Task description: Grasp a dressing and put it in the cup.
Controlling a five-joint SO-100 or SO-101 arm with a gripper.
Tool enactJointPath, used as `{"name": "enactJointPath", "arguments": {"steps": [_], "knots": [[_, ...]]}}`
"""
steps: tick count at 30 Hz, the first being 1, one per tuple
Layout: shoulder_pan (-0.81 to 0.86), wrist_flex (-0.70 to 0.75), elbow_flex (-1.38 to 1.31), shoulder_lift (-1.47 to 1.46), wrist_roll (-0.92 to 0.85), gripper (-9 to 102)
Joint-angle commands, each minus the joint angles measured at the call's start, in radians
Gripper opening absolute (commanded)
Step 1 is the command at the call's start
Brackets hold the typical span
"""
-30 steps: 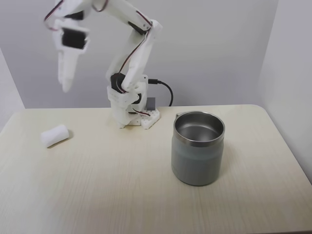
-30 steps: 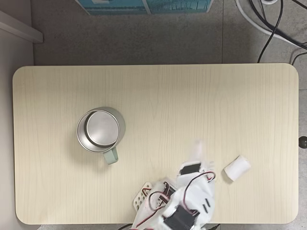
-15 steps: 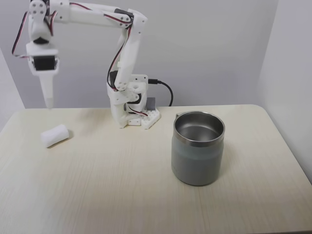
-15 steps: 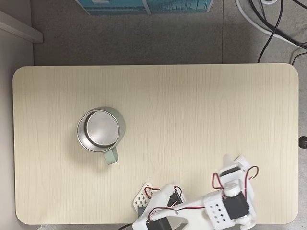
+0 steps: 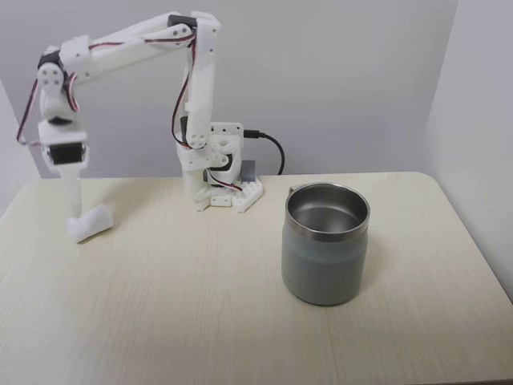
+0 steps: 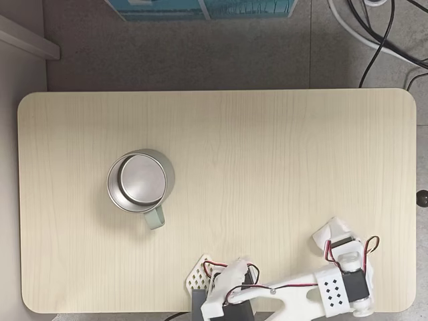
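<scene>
Side fixed view
Arm: you had it stretched out from its base [image 5: 218, 172] at the back edge of the worktop [image 5: 200, 321], wrist turned so the gripper [image 5: 74, 210] pointed straight down.
Gripper: its tip was at the dressing [image 5: 90, 223], seemingly touching the roll's left end. You cannot tell from here whether the fingers were spread or pressed together; they read as one narrow white blade.
Dressing: it lay on its side near the worktop's left edge, well apart from the cup [image 5: 325, 253].
Cup: it stood upright towards the right of the worktop, mouth open and empty, probably so you could drop the roll in from above.
Room: bare worktop lay between roll and cup, so a carry across looked unobstructed.

Top-down fixed view
Arm: it lay along the worktop's [image 6: 221, 120] bottom edge in this view, reaching to the bottom right corner.
Gripper: the wrist covered it; the state of the fingers could not be told.
Dressing: one end of the dressing [image 6: 322, 233] poked out beside the wrist, close to the right edge, leaving you little margin if it got nudged outward.
Cup: the cup [image 6: 140, 180] sat left of centre, handle towards the bottom edge, with open worktop on every side.
</scene>
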Motion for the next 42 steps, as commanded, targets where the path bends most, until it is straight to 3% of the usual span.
{"name": "enactJointPath", "arguments": {"steps": [1, 6, 13, 19, 25, 42], "knots": [[-0.008, -0.104, -0.086, 0.002, -0.005, 30], [-0.031, -0.264, -0.238, -0.012, -0.005, 30], [-0.043, -0.281, -0.255, -0.018, 0.002, 28], [-0.052, -0.29, -0.281, -0.041, 0.0, 0], [-0.077, -0.298, -0.296, -0.074, 0.044, 0], [-0.253, 0.186, 0.069, -0.451, 0.436, 0]]}}
